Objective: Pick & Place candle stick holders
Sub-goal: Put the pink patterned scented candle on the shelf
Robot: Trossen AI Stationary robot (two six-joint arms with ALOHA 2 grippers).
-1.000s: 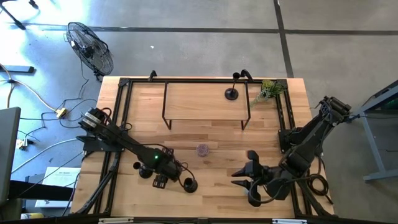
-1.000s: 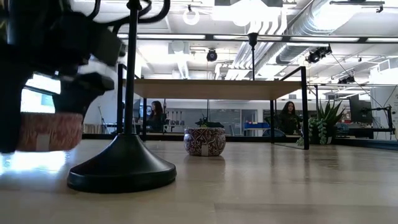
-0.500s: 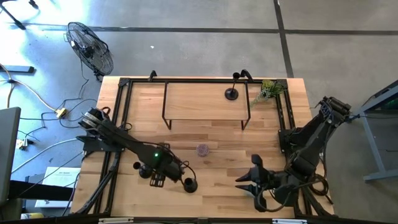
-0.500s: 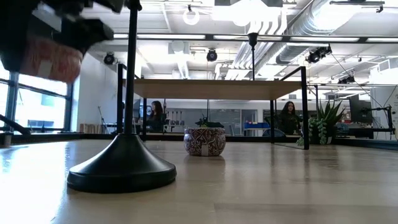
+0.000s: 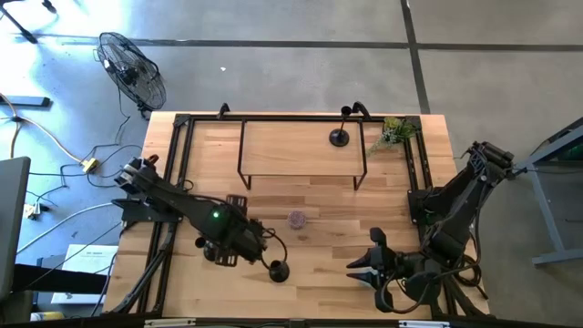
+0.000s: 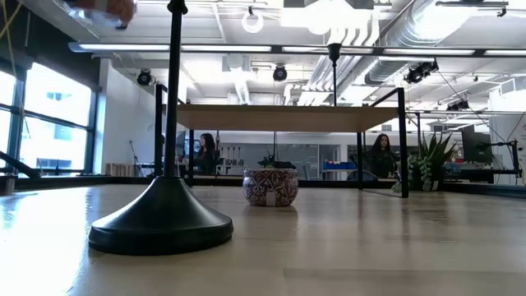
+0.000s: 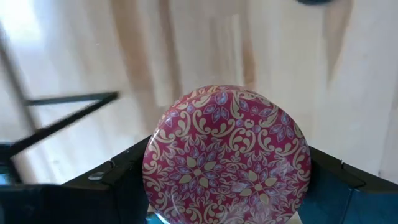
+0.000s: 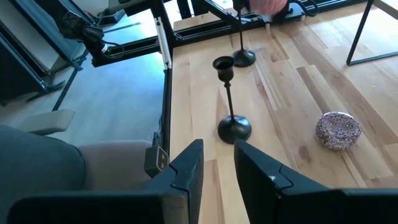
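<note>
My left gripper (image 5: 230, 248) hangs over the table's near left part, shut on a red round tin with a cream pattern (image 7: 227, 168). One black candle stick holder (image 5: 208, 254) stands right beside it and another (image 5: 278, 270) stands on its domed base near the front edge, both also in the right wrist view (image 8: 234, 127). A third holder (image 5: 339, 137) stands on the raised shelf (image 5: 291, 146). My right gripper (image 8: 217, 165) waits at the near right, narrowly open, with nothing between its fingers. My left gripper pinches the tin by two opposite sides of its round rim (image 7: 151, 171), one finger (image 7: 115, 180) on each side. The fingers point steeply down from above. The tin is lifted clear of the table, its patterned face toward the wrist camera.
A small patterned tin (image 5: 297, 220) sits mid-table, between the arms. A green plant (image 5: 393, 132) stands at the far right, beside the shelf. Black frame rails (image 5: 178, 182) run along the table's left, right and far sides. Bare wood (image 5: 328, 210) lies ahead of the shelf.
My left gripper has risen straight up with the red tin, which has left the table and now hangs well clear of it. My right gripper has shifted a little toward the near right corner. The holders have stayed where they were.
</note>
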